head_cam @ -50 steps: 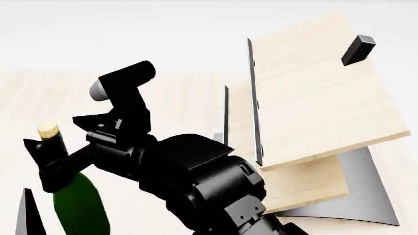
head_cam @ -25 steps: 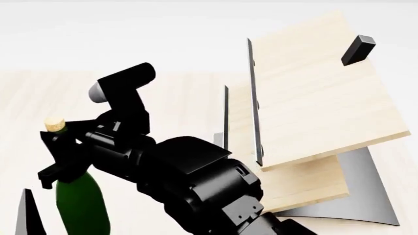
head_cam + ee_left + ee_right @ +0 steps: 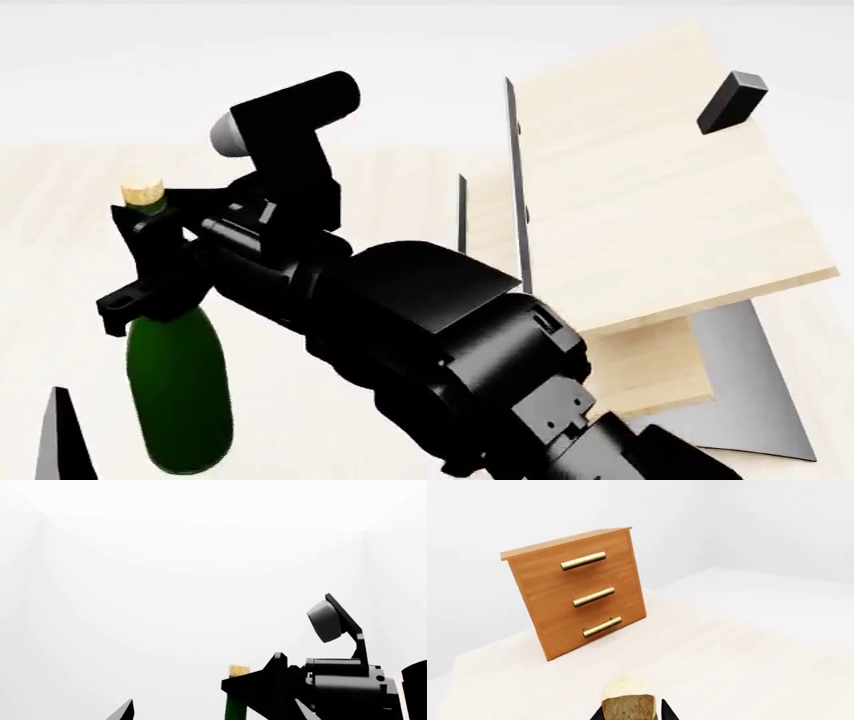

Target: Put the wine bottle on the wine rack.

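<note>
Right gripper [image 3: 150, 270] has its fingers clamped on the neck of the bottle [image 3: 174, 390], just under the cork. The bottle hangs upright, well left of the rack [image 3: 641, 210], over the worktop [image 3: 400, 180].

The risk, as I judge it: a neck grip lets the heavy body swing or slip when tilted. The rack's dark metal edge faces the bottle; a low approach could knock it.

There's open room between them. Left gripper [image 3: 60, 440] barely shows, state unclear.

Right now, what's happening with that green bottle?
Right gripper shut on wine bottle neck, bottle upright. Left gripper barely seen. Wine rack to its right, boards bare.
</note>
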`<state>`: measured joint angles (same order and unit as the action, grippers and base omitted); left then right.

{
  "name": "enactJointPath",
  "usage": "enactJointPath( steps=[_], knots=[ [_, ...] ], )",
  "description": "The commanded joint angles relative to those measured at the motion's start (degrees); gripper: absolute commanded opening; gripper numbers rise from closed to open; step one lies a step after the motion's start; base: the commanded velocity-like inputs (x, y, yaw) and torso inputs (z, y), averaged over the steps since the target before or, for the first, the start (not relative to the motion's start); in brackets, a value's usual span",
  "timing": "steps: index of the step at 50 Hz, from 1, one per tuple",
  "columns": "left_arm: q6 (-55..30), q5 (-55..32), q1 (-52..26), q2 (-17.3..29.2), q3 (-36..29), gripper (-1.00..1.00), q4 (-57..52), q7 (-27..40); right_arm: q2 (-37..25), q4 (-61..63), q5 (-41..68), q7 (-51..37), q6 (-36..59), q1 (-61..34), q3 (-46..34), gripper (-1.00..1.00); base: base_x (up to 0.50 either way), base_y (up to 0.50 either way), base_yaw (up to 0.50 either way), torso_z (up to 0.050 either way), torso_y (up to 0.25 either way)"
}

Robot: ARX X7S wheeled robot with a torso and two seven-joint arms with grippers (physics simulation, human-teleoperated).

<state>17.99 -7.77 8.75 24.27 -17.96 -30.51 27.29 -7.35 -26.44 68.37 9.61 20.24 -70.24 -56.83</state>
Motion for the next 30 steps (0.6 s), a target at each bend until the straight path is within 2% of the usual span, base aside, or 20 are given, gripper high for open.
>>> enactJointPath(
  steps=[1,15,20,30],
  knots=[
    [0.0,0.4,0.0,0.0,-0.4,1.0,0.1,0.1,-4.3,6.6,2.8,-5.8,0.4,-3.0,5.1,-1.0,0.0,0.0,0.0,0.0,0.0],
    [0.2,0.1,-0.1,0.2,-0.2,1.0,0.4,0.3,-9.1,13.4,8.7,-12.3,2.5,-5.4,10.5,-1.0,0.0,0.0,0.0,0.0,0.0],
    [0.0,0.1,-0.1,0.3,-0.2,1.0,0.1,0.4,-12.2,16.6,13.0,-16.8,2.8,-6.8,14.7,-1.0,0.0,0.0,0.0,0.0,0.002],
    [0.0,0.3,-0.2,0.3,-0.5,1.0,0.1,0.5,-14.2,11.0,23.2,-24.8,-0.3,-5.8,24.4,-1.0,0.0,0.0,0.0,0.0,0.0]
  ],
)
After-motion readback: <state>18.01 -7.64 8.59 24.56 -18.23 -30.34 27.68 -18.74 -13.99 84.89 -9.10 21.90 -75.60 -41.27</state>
